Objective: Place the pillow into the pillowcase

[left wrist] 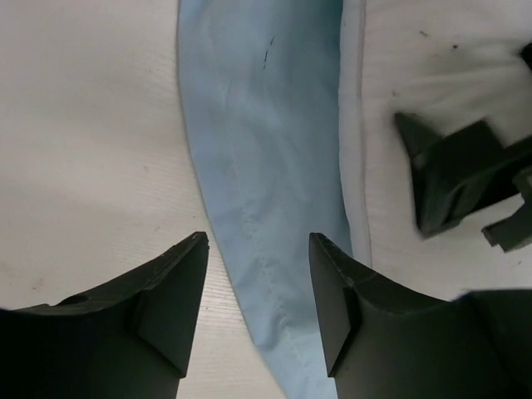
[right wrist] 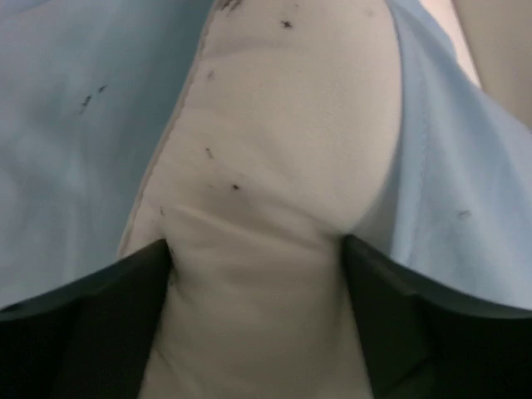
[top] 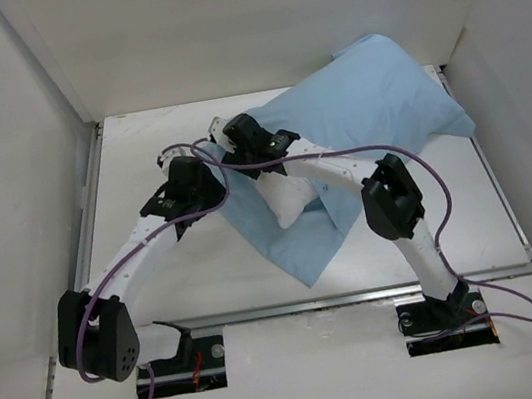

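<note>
Clearly, the pillow [right wrist: 283,150] is between the right fingers [right wrist: 100,332], with the pillowcase [right wrist: 66,125] on both sides of them. The left fingers [left wrist: 166,307] are spread apart; its blue edge lies between them, ungripped. If the pillow is pushed, the unheld pillowcase may be dragged along. Not only from above is the mostly covered pillow shown.

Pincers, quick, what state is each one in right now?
Left pincer: open, over the pillowcase edge.
Right pincer: closing on the pillow.
</note>
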`<state>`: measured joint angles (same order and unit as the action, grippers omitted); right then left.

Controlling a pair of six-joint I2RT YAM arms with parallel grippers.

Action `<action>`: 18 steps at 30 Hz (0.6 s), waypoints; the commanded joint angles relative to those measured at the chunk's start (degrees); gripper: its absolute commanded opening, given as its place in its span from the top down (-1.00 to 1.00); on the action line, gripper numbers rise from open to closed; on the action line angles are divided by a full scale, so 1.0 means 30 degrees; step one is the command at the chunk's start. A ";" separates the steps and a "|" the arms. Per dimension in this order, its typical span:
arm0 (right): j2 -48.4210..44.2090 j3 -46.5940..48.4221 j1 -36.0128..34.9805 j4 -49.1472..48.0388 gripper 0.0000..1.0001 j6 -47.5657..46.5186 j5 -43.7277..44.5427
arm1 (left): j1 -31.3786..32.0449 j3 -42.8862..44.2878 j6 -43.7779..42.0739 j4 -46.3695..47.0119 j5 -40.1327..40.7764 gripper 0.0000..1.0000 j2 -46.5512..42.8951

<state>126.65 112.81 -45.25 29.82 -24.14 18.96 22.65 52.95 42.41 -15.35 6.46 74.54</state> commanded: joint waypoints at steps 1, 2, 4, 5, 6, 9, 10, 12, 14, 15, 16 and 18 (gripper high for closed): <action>0.1111 0.1265 0.0815 0.0635 -0.48 0.1305 0.3246 | -0.0110 -0.0101 -0.0456 0.0226 0.0015 -0.01 -0.0912; 0.1113 0.1562 0.0817 0.0635 0.03 0.1860 0.3840 | -0.0110 -0.0101 -0.0688 0.0226 0.0015 -0.04 -0.0912; 0.0503 0.1565 0.1225 -0.0095 1.00 0.2595 0.4520 | -0.0110 -0.0101 -0.0865 0.0924 -0.0217 -0.07 -0.0912; -0.0807 0.1565 0.1402 -0.0272 1.00 0.2859 0.3736 | -0.0110 -0.0101 -0.1156 0.1306 -0.0538 -0.07 -0.0564; -0.1603 0.1565 0.1606 -0.0447 1.00 0.3674 0.2713 | -0.0110 -0.0101 -0.1159 0.1716 -0.1296 -0.07 -0.0329; -0.4499 0.0950 0.2806 -0.0915 1.00 0.4703 -0.2412 | -0.0110 0.0800 -0.1538 0.3357 -0.2353 -0.09 0.1163; -0.4918 0.0950 0.3100 -0.0715 1.00 0.4707 -0.3468 | 0.0151 0.1243 -0.1540 0.3679 -0.2532 -0.15 0.1661; -0.5854 0.1124 0.3774 -0.0305 1.00 0.4912 -0.5757 | 0.0883 0.2150 -0.1743 0.4559 -0.2534 -0.41 0.3242; -0.6062 0.1563 0.4126 0.0222 1.00 0.5117 -0.6697 | 0.1526 0.3790 -0.1745 0.4765 -0.2270 -0.48 0.5023; -0.6064 0.2174 0.4389 0.0515 1.00 0.5291 -0.7397 | 0.1530 0.4260 -0.1745 0.5028 -0.2270 -0.50 0.5586; -0.6064 0.2499 0.4392 0.0953 1.00 0.5293 -0.7723 | 0.1733 0.5106 -0.1745 0.5030 -0.1864 -0.50 0.6114; -0.6064 0.3724 0.4859 0.1423 1.00 0.5847 -0.9181 | 0.1736 0.5843 -0.1394 0.5294 -0.1567 -0.50 0.7603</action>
<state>110.39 118.15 -30.87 34.74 -10.04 0.45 27.42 65.93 38.46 -3.73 0.95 94.80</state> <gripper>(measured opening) 0.132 0.747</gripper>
